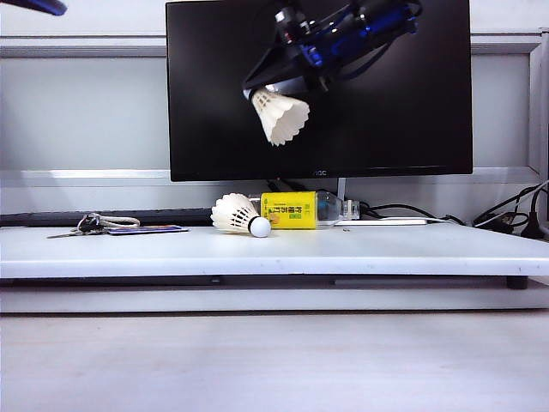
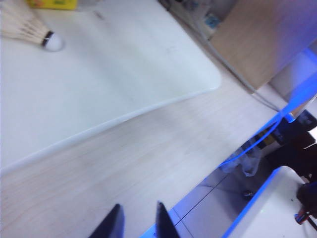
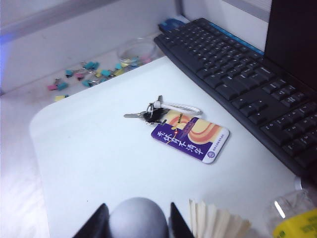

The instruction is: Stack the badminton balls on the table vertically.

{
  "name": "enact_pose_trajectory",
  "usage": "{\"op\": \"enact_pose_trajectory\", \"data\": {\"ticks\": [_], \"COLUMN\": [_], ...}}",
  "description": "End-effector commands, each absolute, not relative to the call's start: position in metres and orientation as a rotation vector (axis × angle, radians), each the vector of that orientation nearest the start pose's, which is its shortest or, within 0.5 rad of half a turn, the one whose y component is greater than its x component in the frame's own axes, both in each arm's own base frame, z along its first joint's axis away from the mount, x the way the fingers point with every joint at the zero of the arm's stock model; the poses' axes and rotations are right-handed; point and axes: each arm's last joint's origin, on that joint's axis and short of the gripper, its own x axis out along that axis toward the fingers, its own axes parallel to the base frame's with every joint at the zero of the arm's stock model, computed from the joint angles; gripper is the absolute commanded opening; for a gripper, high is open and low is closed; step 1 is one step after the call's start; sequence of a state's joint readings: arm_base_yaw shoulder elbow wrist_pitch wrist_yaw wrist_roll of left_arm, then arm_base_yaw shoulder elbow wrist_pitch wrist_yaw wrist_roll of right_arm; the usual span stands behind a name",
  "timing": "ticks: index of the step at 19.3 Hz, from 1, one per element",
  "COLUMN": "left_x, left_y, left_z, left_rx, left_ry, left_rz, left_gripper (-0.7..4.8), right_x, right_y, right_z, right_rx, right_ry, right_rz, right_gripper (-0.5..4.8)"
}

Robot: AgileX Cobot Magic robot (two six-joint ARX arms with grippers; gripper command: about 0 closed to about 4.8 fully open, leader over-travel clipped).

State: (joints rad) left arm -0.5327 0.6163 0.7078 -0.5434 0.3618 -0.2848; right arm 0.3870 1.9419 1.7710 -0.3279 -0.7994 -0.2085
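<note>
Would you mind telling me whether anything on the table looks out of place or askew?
The clear bottle lies on its side on the table behind the toppled shuttlecock. Nothing looks spilled or damaged.

Even, bright, diffuse indoor light with only faint shadows. In the exterior view the white bench point(image 1: 360, 251) is slightly washed out and the monitor point(image 1: 403, 103) is a flat black with no detail; the picture is fairly sharp. The left wrist view is soft, with a blue cast at lower right. In the right wrist view the near cork point(image 3: 138, 218) at the bottom edge is blurred, with a violet tint at far left.
</note>
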Motion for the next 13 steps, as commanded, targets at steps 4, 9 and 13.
{"op": "enact_pose_trajectory", "data": {"ticks": [4, 9, 13], "left_x": [0.106, 0.107, 0.107], "left_y": [-0.073, -0.073, -0.073], "left_z": [0.296, 0.291, 0.29], "left_rx": [-0.207, -0.212, -0.21], "left_ry": [0.578, 0.591, 0.587], "left_rz": [-0.772, -0.748, -0.733], "left_gripper": [0.96, 0.96, 0.96], "right_x": [0.405, 0.388, 0.353], "right_y": [0.169, 0.118, 0.096], "right_z": [0.34, 0.354, 0.335], "right_rx": [-0.031, 0.076, 0.076], "right_ry": [0.346, 0.203, 0.105], "right_rz": [1.229, 1.126, 0.956], "right_gripper": [1.48, 1.48, 1.5]}}
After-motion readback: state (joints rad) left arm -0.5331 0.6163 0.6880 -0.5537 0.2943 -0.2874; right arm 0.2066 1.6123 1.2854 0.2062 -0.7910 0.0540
